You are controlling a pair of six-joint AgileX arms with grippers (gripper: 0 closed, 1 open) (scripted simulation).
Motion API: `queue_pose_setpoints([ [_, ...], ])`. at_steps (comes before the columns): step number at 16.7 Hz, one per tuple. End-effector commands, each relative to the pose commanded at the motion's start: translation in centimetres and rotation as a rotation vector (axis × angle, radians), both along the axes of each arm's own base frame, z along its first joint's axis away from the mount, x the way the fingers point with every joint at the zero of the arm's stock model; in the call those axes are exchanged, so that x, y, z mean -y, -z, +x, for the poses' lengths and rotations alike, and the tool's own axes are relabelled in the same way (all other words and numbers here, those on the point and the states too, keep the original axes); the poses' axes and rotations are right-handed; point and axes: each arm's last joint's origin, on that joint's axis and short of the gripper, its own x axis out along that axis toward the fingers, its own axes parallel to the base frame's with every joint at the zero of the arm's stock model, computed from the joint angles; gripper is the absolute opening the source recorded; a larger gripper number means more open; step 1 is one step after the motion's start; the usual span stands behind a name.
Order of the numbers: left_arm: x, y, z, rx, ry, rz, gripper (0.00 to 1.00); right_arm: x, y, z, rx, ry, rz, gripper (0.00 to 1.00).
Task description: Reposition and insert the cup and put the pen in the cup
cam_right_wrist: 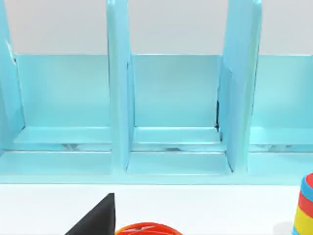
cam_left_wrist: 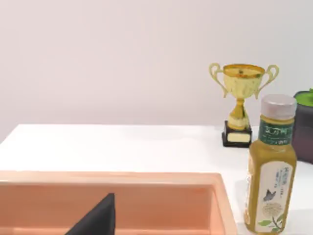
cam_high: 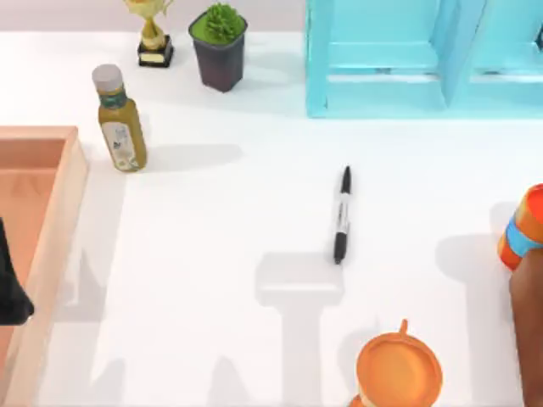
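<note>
The pen lies flat near the middle of the white table, black cap toward the back, white barrel with dark print. The cup is the orange mug at the front right. My left gripper is a dark shape at the table's left edge, over the wooden tray; a dark wedge of it hangs above the tray's inside. A dark wedge of my right gripper sits low, facing the blue rack, beside the striped object's red rim. Nothing is visibly held.
A green-tea bottle, a gold trophy and a potted plant stand at the back left. The blue rack fills the back right. An orange mug sits front right, with a striped object and a brown block at the right edge.
</note>
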Motion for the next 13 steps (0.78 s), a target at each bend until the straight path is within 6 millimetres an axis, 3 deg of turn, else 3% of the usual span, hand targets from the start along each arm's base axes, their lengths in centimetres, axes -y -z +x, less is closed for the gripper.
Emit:
queue_pose_setpoints([
  [5, -0.1, -1.1, 0.0, -0.059, -0.01, 0.011, 1.0, 0.0, 0.0, 0.0, 0.0, 0.0, 0.0, 1.0],
  [9, -0.5, -5.1, 0.9, -0.257, -0.032, 0.042, 1.0, 0.0, 0.0, 0.0, 0.0, 0.0, 0.0, 1.0],
  [13, -1.3, -9.1, 4.7, -0.61, -0.047, 0.067, 1.0, 0.0, 0.0, 0.0, 0.0, 0.0, 0.0, 1.0],
])
